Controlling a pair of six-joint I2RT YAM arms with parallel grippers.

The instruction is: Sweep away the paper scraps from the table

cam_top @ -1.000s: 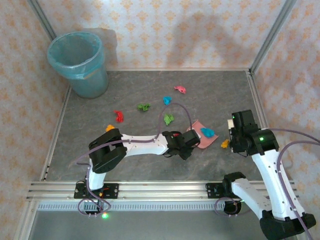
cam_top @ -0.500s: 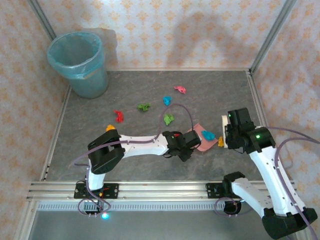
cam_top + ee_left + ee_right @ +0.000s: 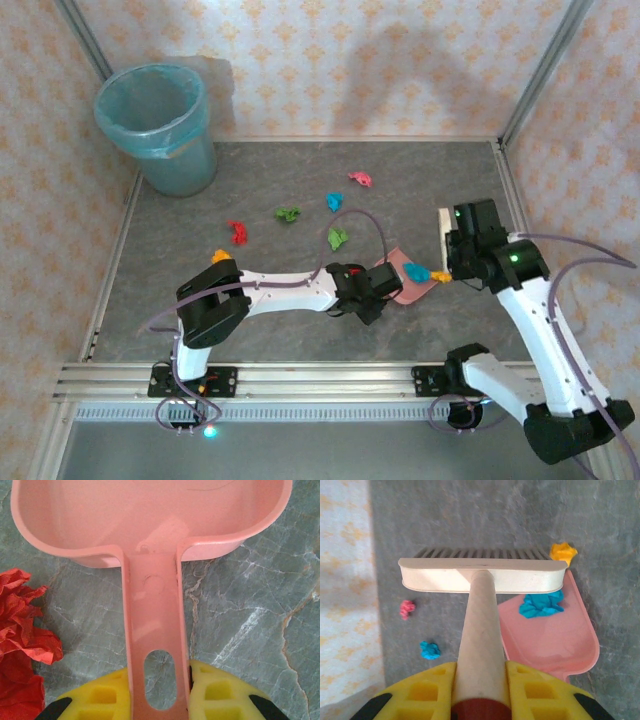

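Top external: the right gripper [image 3: 458, 240], clamped on the brush [image 3: 482, 575], stood near the right rail of the table [image 3: 160, 250]. The left gripper [image 3: 160, 695] pinched the dustpan [image 3: 150, 525] handle. The left wrist frame edge cropped a red paper scrap [image 3: 20, 630].

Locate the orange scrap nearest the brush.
In the top view the orange scrap lies right of centre on the table, at the dustpan's open edge, beside the blue scrap in the pan and the brush head.

The pink dustpan [image 3: 150, 525] runs off the left wrist view's top edge, a red paper scrap [image 3: 22, 630] off its left. From above, the right arm [image 3: 532, 305] hides most of the brush [image 3: 443, 224].
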